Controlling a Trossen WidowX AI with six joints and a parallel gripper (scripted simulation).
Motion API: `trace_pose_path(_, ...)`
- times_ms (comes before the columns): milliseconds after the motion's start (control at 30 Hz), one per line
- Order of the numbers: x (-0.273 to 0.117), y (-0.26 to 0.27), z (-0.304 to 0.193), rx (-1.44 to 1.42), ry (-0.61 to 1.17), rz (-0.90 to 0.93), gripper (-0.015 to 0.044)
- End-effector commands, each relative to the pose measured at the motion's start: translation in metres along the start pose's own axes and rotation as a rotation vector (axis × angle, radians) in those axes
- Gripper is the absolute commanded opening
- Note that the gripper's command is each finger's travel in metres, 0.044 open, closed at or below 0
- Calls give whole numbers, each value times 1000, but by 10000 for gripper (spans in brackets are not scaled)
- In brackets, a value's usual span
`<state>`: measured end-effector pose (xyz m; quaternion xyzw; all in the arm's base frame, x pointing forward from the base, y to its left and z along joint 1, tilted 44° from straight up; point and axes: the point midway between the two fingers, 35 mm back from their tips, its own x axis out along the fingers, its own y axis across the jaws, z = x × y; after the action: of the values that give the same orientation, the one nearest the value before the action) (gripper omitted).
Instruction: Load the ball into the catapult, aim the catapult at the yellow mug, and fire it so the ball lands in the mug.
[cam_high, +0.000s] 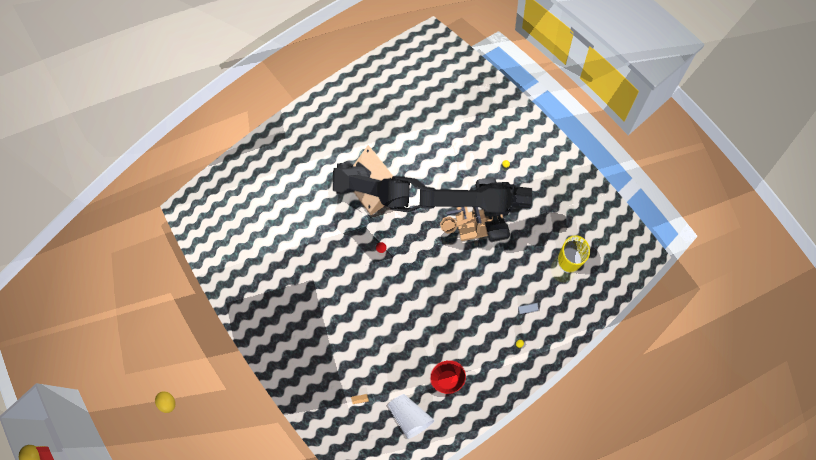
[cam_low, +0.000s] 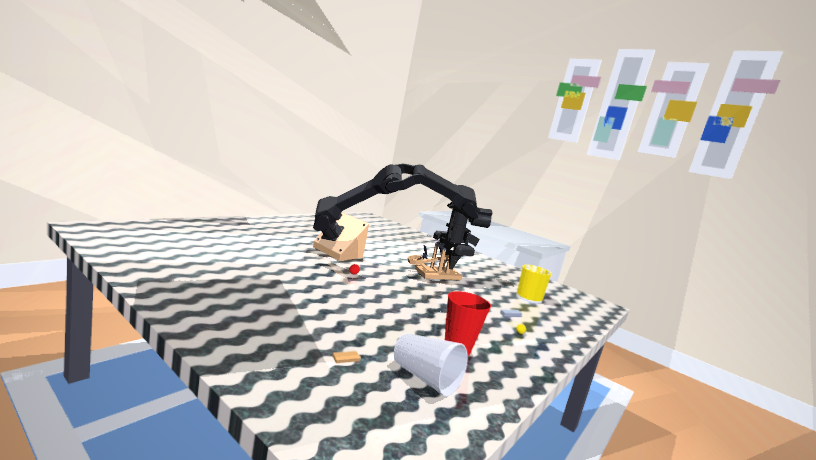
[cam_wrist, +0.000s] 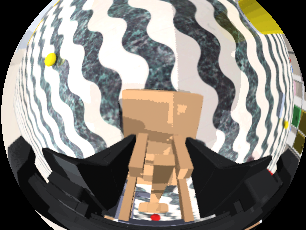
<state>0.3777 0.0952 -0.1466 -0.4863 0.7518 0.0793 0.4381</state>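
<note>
The wooden catapult (cam_high: 472, 229) (cam_low: 438, 274) (cam_wrist: 150, 110) stands on the patterned table, its round cup toward the arm's base; no ball shows in the cup. My gripper (cam_high: 478, 218) (cam_low: 447, 258) (cam_wrist: 161, 140) points down over it, shut on the catapult, one finger against each side of its uprights. The yellow mug (cam_high: 568, 263) (cam_low: 534, 284) (cam_wrist: 267, 19) stands upright beyond the catapult's block end, to the right in the wrist view. A red ball (cam_high: 381, 247) (cam_low: 354, 269) (cam_wrist: 155, 217) lies on the table between the arm's base and the catapult.
Small yellow balls (cam_high: 505, 164) (cam_high: 519, 344) (cam_low: 521, 329) (cam_wrist: 50, 59) lie on either side. A red cup (cam_high: 448, 377) (cam_low: 465, 322) stands near a white cup (cam_high: 409, 416) (cam_low: 425, 361) on its side. A grey block (cam_high: 528, 308) and a wooden block (cam_high: 359, 399) (cam_low: 346, 356) lie flat.
</note>
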Motion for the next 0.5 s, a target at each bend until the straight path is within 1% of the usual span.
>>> trace_pose_path(0,0,0,0,3,-1,0,315)
trace_pose_path(100,-2,0,0,3,-2,0,394)
trace_pose_path(167,-19,-1,2,4,-9,-1,440)
trace_pose_path(367,-95,0,0,10,-41,-4,440)
trace_pose_path(467,-103,1,-1,11,-45,-4,440)
